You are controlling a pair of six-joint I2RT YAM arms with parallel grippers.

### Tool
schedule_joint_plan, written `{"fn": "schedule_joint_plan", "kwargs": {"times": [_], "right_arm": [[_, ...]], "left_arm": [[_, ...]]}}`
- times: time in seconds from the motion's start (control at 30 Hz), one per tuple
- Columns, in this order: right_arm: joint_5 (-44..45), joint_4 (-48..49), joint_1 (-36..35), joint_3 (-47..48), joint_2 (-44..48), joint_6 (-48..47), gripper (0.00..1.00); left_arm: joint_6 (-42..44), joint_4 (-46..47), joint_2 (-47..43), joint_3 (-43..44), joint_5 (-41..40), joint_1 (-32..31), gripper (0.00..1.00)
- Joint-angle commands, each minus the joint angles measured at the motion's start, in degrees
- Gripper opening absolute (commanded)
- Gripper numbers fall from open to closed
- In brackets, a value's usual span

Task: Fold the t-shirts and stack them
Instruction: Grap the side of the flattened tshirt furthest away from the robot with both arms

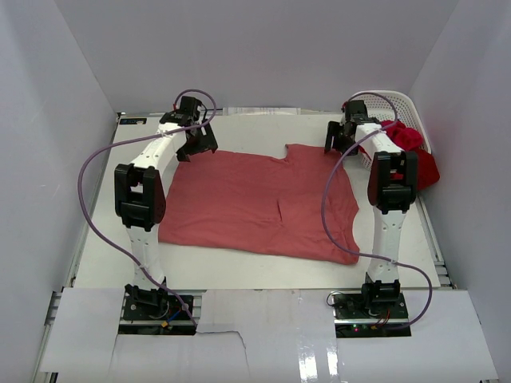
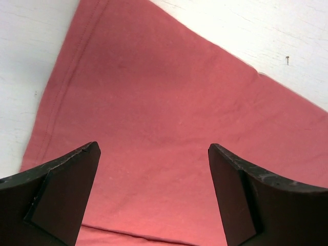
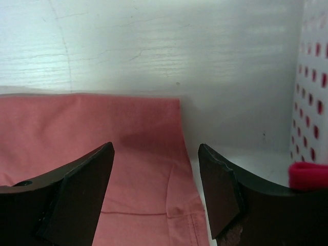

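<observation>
A dusty salmon-red t-shirt (image 1: 255,203) lies spread mostly flat on the white table (image 1: 104,255), one of three red shirts to be folded and stacked. By the look of it, the shirt is light, limp cotton. It should drape and slide easily and will hold no shape of its own, so lifting it at a single point would likely bunch it. The stitched edges at its two far corners look like the surest holds, with each pinch taking in the full thickness of cloth. At the shirt's far-left corner the left gripper (image 1: 196,144) is poised with its jaws spread wide. Between them its wrist view shows only bare cloth and the hemmed edge running off to the left. Nothing is held, and whether the tips brush the fabric cannot be told. At the shirt's far-right corner the right gripper (image 1: 335,140) is partly open and empty. Its jaws straddle the cloth's right edge, with bare table beyond. Just right of that corner stands a white lattice basket (image 1: 403,102), where a bright crimson shirt (image 1: 406,138) and a darker red shirt (image 1: 429,169) sit crumpled and spill over its near rim, not yet folded.
</observation>
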State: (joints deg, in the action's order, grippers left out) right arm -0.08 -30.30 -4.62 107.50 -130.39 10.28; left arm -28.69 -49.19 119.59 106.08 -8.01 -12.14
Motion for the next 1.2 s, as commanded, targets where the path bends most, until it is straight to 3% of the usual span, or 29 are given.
{"fn": "schedule_joint_plan", "kwargs": {"times": [0.0, 0.37, 0.5, 0.57, 0.6, 0.97, 1.17], "right_arm": [[-2.29, -0.28, 0.49, 3.67, -1.53, 0.61, 0.73], [-10.29, 0.42, 1.46, 8.95, -6.81, -0.35, 0.67], [-15.11, 0.42, 1.99, 9.13, -7.34, -0.26, 0.25], [-16.44, 0.77, 1.99, 8.17, -6.9, -0.61, 0.11], [-18.01, 2.08, 1.99, 7.29, -6.29, -0.7, 0.08], [-27.34, 11.32, 0.85, -10.71, 6.98, -4.83, 0.09], [-26.38, 16.85, -2.4, -23.64, 17.17, -7.82, 0.1]], "left_arm": [[0.12, 1.64, -3.57, -0.79, 0.89, -0.43, 0.98], [0.39, 2.78, -4.72, -2.9, 1.68, -0.43, 0.98], [0.47, 3.22, -4.72, -3.51, 2.12, -0.34, 0.98], [0.65, 3.31, -4.63, -3.6, 2.56, -0.34, 0.98], [0.56, 3.4, -4.63, -3.69, 2.74, -0.34, 0.98], [0.74, 4.36, -5.51, -5.01, 4.05, -0.34, 0.98], [0.74, 4.63, -5.51, -5.18, 4.84, -0.34, 0.98]]}}
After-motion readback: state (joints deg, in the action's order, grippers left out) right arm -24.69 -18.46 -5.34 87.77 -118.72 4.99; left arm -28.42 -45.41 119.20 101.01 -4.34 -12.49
